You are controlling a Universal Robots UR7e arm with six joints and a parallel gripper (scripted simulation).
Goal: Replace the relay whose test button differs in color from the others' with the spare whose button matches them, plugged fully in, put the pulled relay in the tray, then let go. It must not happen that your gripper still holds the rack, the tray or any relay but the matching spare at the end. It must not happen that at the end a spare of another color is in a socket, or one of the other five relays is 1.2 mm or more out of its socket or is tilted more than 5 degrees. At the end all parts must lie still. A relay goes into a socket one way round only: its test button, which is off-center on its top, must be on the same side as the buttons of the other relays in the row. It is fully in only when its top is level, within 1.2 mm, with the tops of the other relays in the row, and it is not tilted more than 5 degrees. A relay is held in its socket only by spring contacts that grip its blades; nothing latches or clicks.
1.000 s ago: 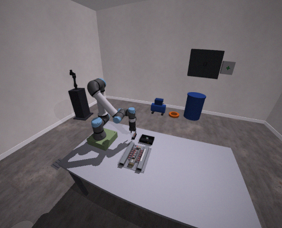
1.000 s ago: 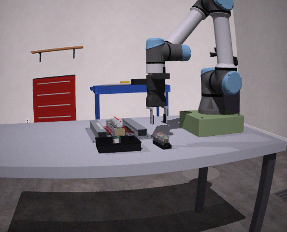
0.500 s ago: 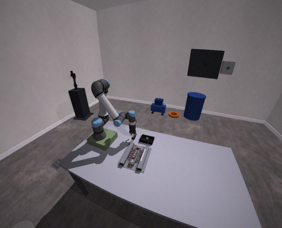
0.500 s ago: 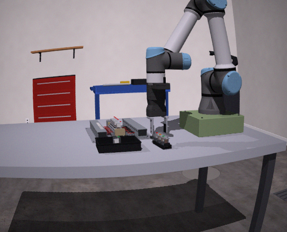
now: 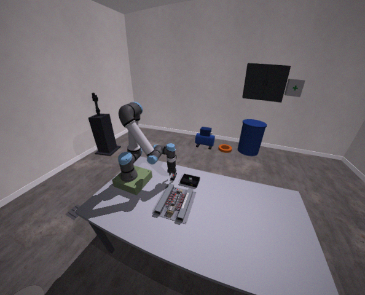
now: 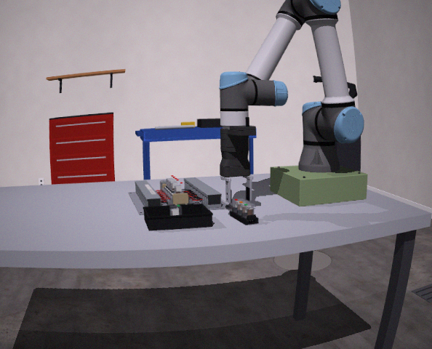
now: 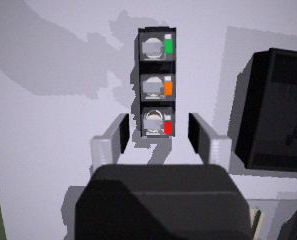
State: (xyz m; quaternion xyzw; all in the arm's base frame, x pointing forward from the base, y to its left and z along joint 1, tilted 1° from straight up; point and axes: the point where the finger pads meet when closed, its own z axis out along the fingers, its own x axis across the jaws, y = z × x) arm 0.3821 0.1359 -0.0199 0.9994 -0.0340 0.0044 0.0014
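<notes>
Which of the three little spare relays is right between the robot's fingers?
The spare with the red button. The open gripper straddles it without holding it; the orange-button spare and green-button spare sit farther along the holder.
</notes>
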